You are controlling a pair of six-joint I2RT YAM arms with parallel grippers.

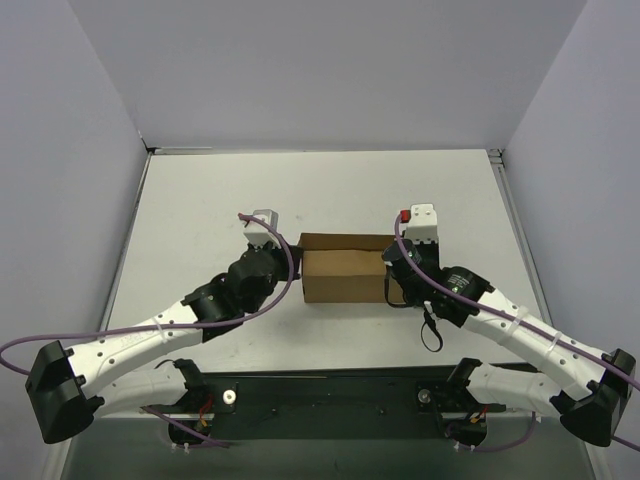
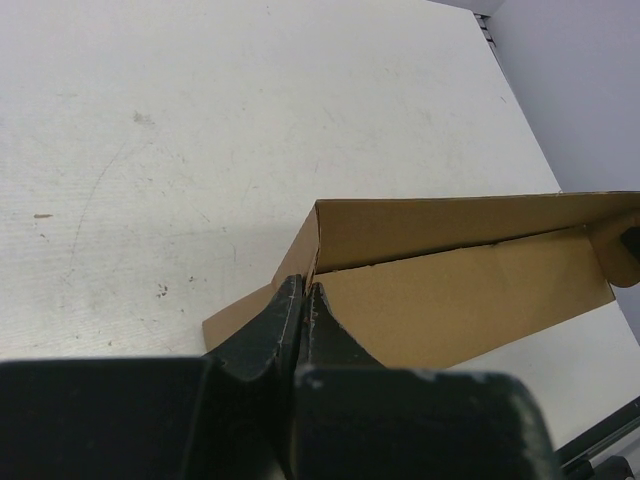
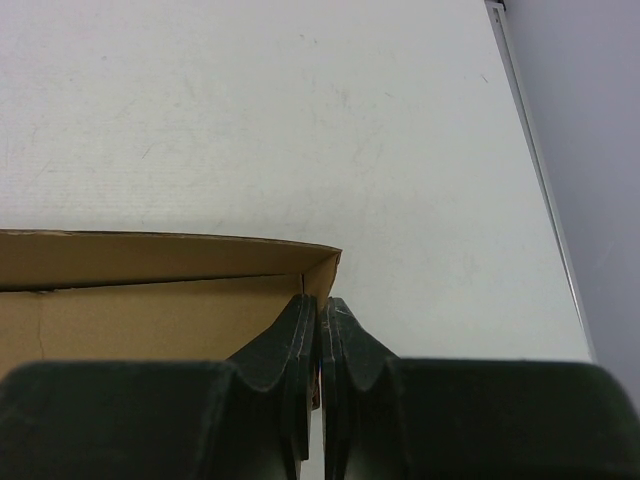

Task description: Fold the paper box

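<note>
We see the paper box (image 1: 345,275) held up lengthwise left to right, left gripper (image 2: 303,290) and right gripper (image 3: 320,305) closed tight on its end walls.

Scuffed white table (image 1: 220,190), the brown paper box (image 1: 345,276) held in the air above its middle

Brown paper box (image 1: 345,275), part-folded, above mid-table

I saw that the paper box (image 1: 345,278) was plain brown cardboard, dull and smooth. The table (image 1: 200,215) looked white and matt, a bit rough, with little marks. The left gripper (image 2: 303,292) and right gripper (image 3: 320,308) looked like dull black plastic, scuffed at the tips.
</note>
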